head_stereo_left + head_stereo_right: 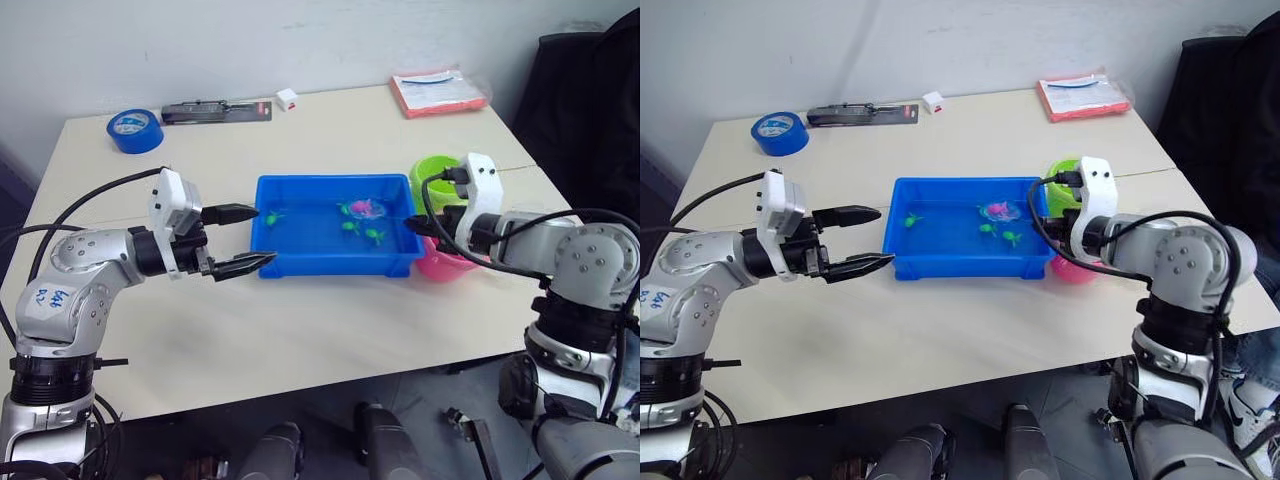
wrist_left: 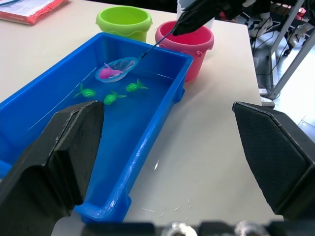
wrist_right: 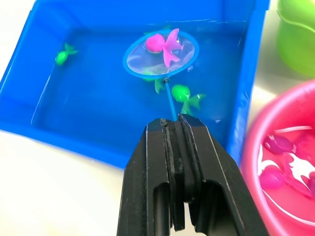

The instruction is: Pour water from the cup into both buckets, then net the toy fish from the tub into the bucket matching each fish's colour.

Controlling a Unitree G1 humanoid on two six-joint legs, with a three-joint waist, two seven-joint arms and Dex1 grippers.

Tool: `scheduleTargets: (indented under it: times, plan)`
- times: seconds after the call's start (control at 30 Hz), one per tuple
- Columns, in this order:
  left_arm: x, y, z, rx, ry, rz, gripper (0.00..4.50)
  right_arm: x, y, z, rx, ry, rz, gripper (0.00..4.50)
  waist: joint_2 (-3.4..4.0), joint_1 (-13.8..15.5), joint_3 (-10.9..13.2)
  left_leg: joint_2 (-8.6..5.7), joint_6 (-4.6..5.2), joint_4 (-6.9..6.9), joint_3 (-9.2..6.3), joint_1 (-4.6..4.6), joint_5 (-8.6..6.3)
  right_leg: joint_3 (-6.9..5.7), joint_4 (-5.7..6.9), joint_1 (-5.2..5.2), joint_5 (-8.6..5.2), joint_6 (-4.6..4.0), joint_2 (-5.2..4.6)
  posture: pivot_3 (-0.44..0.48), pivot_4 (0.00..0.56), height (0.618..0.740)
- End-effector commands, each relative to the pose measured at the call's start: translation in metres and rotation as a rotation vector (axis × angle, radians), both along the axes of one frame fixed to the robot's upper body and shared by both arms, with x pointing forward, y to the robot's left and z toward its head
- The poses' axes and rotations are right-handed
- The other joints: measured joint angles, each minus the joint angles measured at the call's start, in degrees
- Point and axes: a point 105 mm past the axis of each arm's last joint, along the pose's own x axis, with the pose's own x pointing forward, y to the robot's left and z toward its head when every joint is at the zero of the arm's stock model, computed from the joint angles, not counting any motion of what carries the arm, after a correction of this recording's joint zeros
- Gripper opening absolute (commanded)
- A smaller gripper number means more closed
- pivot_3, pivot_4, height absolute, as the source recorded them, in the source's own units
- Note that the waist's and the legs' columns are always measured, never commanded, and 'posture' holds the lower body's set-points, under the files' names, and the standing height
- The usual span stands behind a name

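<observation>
While parted wide and grasping nothing, left tool (image 1: 242,239) hovering over the surface (image 1: 330,335) just beside the left end of the tub (image 1: 300,263). Further right, in the tub's water: green fish (image 3: 186,93) loose, one pink fish (image 3: 162,44) cupped in the net (image 3: 160,56). At far right, right tool (image 3: 183,129) clenched on the net's handle above the pink bucket (image 3: 251,162), more pink fish (image 3: 278,145) inside it, green bucket (image 2: 123,22) just behind.

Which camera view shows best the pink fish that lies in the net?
The right wrist view: the pink fish lies large and unhidden inside the net, held by the right gripper. The left wrist view shows it smaller, and both eye views show just a pink spot in the tub.
</observation>
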Motion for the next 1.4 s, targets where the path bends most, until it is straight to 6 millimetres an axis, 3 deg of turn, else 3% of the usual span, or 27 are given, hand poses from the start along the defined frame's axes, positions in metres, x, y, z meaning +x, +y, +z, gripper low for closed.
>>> scheduleTargets:
  times: [0.03, 0.17, 0.4, 0.67, 0.83, 1.2, 1.3, 1.4]
  plan:
    - [-0.001, -0.001, 0.009, -0.001, -0.042, -0.022, 4.5, -0.014, 0.006, 0.012, -0.029, -0.112, 0.064, 0.78, 0.0, 0.0, 0.0, 0.0, 0.0, 0.0, 0.0, 0.0, 0.0, -0.01, 0.0, 0.0, 0.0, 0.0, 0.0, 0.0, 0.15, 0.74]
    - [0.001, -0.003, 0.008, -0.001, -0.041, -0.037, 4.5, -0.021, 0.004, 0.012, -0.033, -0.154, 0.072, 0.78, 0.0, -0.04, 0.0, 0.01, 0.0, -0.02, 0.03, 0.02, 0.0, 0.02, -0.01, 0.0, 0.0, 0.0, 0.01, 0.0, 0.15, 0.74]
    - [0.001, -0.01, 0.01, -0.017, -0.059, -0.088, 4.5, -0.045, -0.006, 0.029, -0.017, -0.332, 0.112, 0.78, 0.0, 0.47, 0.0, -0.05, 0.02, 0.02, 0.01, 0.01, -0.01, 0.0, -0.02, 0.03, 0.0, 0.0, -0.02, 0.0, 0.15, 0.74]
    - [0.002, -0.014, 0.01, -0.022, -0.058, -0.11, 4.5, -0.072, -0.043, 0.053, -0.062, -0.428, 0.061, 0.78, 0.0, 1.33, 0.0, 0.01, 0.02, 0.01, 0.04, 0.03, -0.01, 0.03, -0.02, 0.03, 0.0, 0.0, 0.01, 0.0, 0.15, 0.74]
    - [0.007, -0.018, 0.012, -0.027, -0.06, -0.128, 4.5, -0.085, -0.072, 0.059, -0.21, -0.46, -0.038, 0.78, -0.02, 2.29, -0.01, 0.0, 0.02, 0.04, 0.04, 0.02, -0.01, 0.01, -0.04, 0.08, 0.0, 0.0, -0.01, 0.0, 0.15, 0.74]
    - [0.017, -0.026, 0.011, -0.021, -0.057, -0.182, 4.5, -0.108, -0.11, 0.032, -0.628, -0.409, -0.129, 0.78, -0.03, 3.11, -0.01, -0.01, 0.03, 0.08, 0.13, 0.12, -0.01, 0.09, -0.01, 0.17, 0.02, 0.05, 0.01, 0.0, 0.15, 0.74]
    - [0.019, -0.027, 0.011, -0.019, -0.058, -0.191, 4.5, -0.108, -0.113, 0.031, -0.733, -0.423, -0.127, 0.78, -0.03, 3.01, -0.01, 0.0, 0.02, 0.07, 0.16, 0.15, -0.01, 0.12, 0.0, 0.16, 0.02, 0.05, 0.03, 0.0, 0.15, 0.74]
    - [0.021, -0.029, 0.011, -0.014, -0.059, -0.207, 4.5, -0.105, -0.114, 0.03, -0.956, -0.464, -0.083, 0.78, -0.03, 3.05, -0.01, 0.0, 0.02, 0.06, 0.18, 0.16, -0.01, 0.12, 0.01, 0.15, 0.02, 0.05, 0.05, 0.0, 0.15, 0.74]
